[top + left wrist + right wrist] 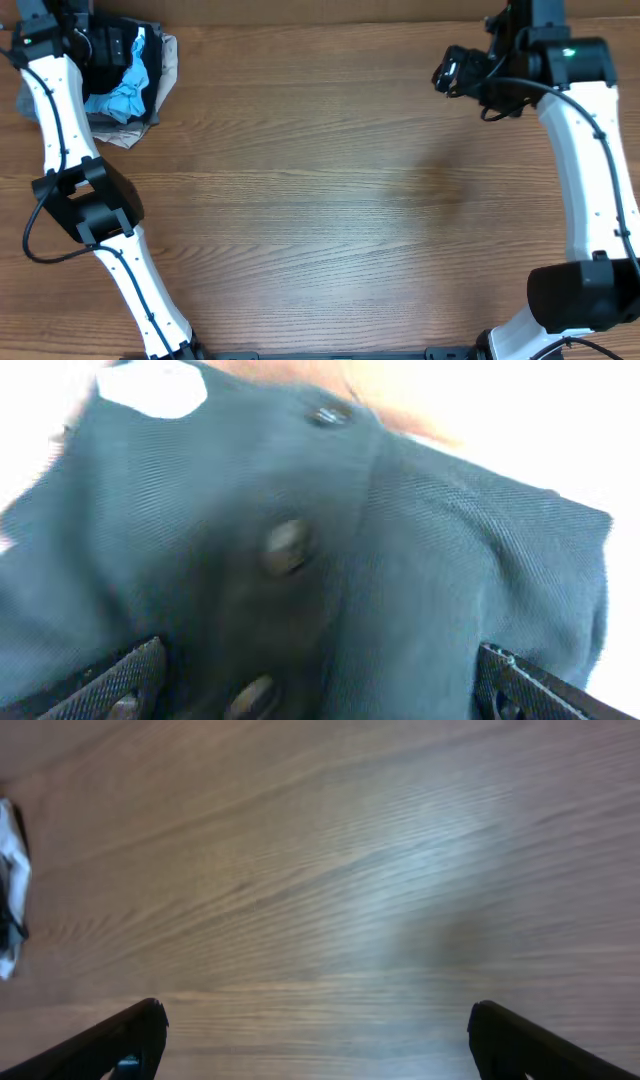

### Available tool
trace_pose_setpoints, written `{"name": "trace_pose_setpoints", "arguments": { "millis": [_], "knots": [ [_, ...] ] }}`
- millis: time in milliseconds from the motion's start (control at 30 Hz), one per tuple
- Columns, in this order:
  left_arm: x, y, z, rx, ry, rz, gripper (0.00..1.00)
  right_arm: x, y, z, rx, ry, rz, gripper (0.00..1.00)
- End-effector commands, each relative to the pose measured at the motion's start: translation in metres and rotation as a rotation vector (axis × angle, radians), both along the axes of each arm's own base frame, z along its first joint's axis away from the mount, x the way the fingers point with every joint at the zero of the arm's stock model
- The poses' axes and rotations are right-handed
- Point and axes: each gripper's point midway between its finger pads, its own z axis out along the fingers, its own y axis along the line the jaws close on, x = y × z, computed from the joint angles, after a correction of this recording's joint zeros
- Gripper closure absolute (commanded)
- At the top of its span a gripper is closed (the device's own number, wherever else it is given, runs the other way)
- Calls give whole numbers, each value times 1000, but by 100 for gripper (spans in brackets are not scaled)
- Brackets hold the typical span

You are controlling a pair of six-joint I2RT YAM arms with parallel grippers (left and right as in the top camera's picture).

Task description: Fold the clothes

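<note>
left claw point(320, 685) gapes over clothes point(450, 560) at far table point(330, 200) edge.

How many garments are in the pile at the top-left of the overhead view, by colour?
Black soft fabric garment: 1
Light blue crumpled fabric garment: 1
Grey-tan fabric garment: 1 visible, possibly more underneath
Total: 3 at least

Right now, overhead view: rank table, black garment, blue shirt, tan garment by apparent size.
1. table
2. black garment: bunched and partly hidden
3. blue shirt: bunched and partly hidden
4. tan garment: only edges show
</note>
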Motion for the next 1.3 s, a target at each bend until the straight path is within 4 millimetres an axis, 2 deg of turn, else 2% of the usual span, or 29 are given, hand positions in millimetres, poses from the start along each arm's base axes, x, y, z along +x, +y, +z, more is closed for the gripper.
{"name": "trace_pose_setpoints", "arguments": {
  "millis": [0,67,133,233,333,400,500,600,700,1000,1133,1267],
  "knots": [
    [-38,7,164,89,-245,66,0,-2,-28,96,-93,-239,-26,0],
    [-59,-2,219,121,-329,65,0,-14,-38,130,-124,-301,-59,0],
    [-81,-11,265,151,-403,65,0,-30,-43,162,-142,-359,-80,0],
    [-112,-25,317,185,-491,64,0,-63,-43,204,-141,-447,-86,0],
    [-137,-36,354,212,-560,63,0,-98,-42,229,-138,-501,-89,0],
    [-150,-41,370,224,-592,63,0,-119,-42,237,-137,-513,-90,0],
    [-160,-45,383,234,-617,62,0,-136,-42,251,-136,-567,-94,0],
    [-161,-46,384,235,-618,62,0,-146,-42,257,-136,-585,-96,0],
    [-162,-46,372,217,-573,63,0,-149,-42,258,-136,-592,-96,0],
    [-185,-56,305,111,-301,65,0,-145,-45,255,-149,-578,-102,0],
    [-201,-63,276,61,-172,66,0,-148,-48,241,-184,-534,-105,0],
    [-215,-69,257,25,-81,66,0,-141,-50,237,-195,-595,-121,0]
  ]
}}
